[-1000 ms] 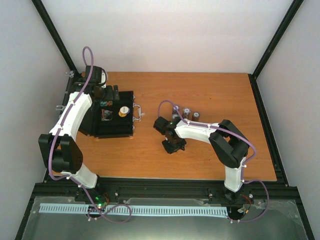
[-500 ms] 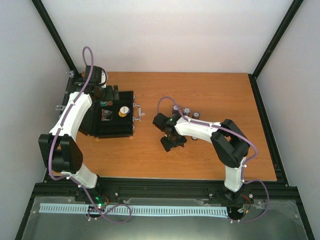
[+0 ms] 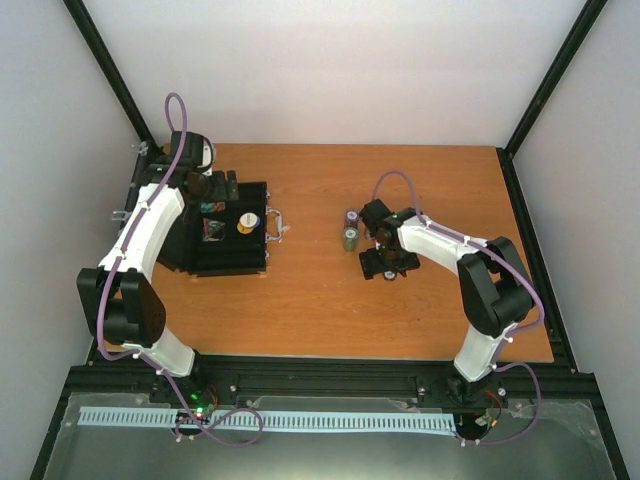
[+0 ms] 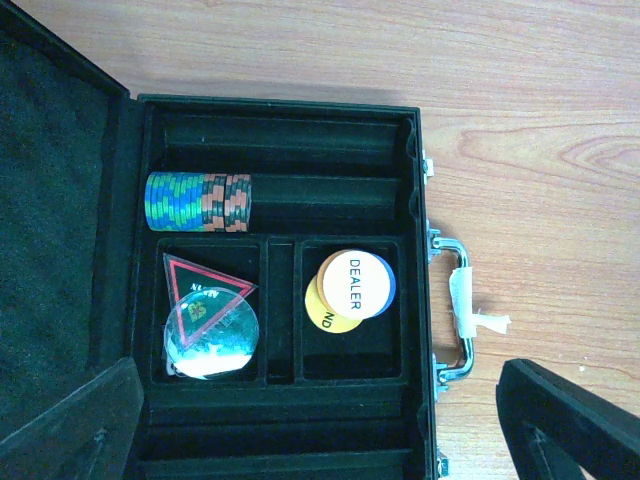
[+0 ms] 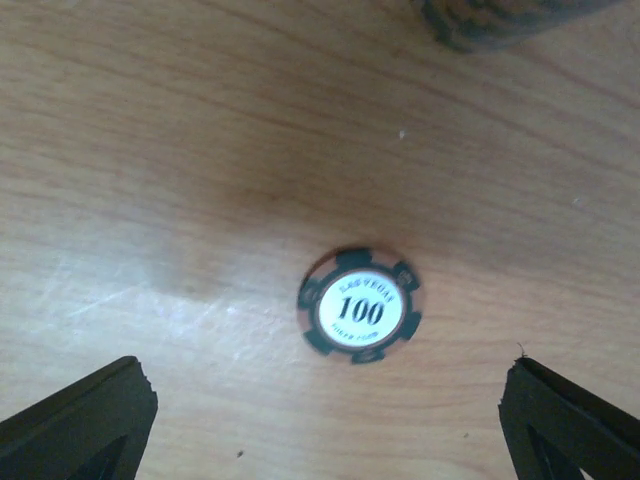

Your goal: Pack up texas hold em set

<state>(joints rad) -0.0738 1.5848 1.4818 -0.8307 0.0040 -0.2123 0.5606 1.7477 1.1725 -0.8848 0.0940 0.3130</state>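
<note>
The black case (image 4: pixel 419 150) of the texas hold em set lies open at the table's left (image 3: pixel 232 262). Inside it, a green and orange chip stack (image 4: pixel 198 200) lies on its side in a groove. A dark triangular token (image 4: pixel 205 288) sits under a clear disc (image 4: pixel 212 338). Next to them are a white DEALER disc (image 4: pixel 355 282) and a yellow disc (image 4: pixel 322 312). My left gripper (image 4: pixel 320 430) hovers open over the case, holding nothing. My right gripper (image 5: pixel 325 420) is open above a single flat "100" chip (image 5: pixel 360 305) on the wood.
Two upright chip stacks (image 3: pixel 351 228) stand left of my right gripper (image 3: pixel 388 262). The edge of another stack (image 5: pixel 490 18) shows at the top of the right wrist view. The silver handle (image 4: pixel 455 310), with a taped tag, faces the table's middle.
My right gripper has opened and swung right, from in front of the chip stacks to the right of two of them. A single chip now lies under it. The left arm has not moved.
</note>
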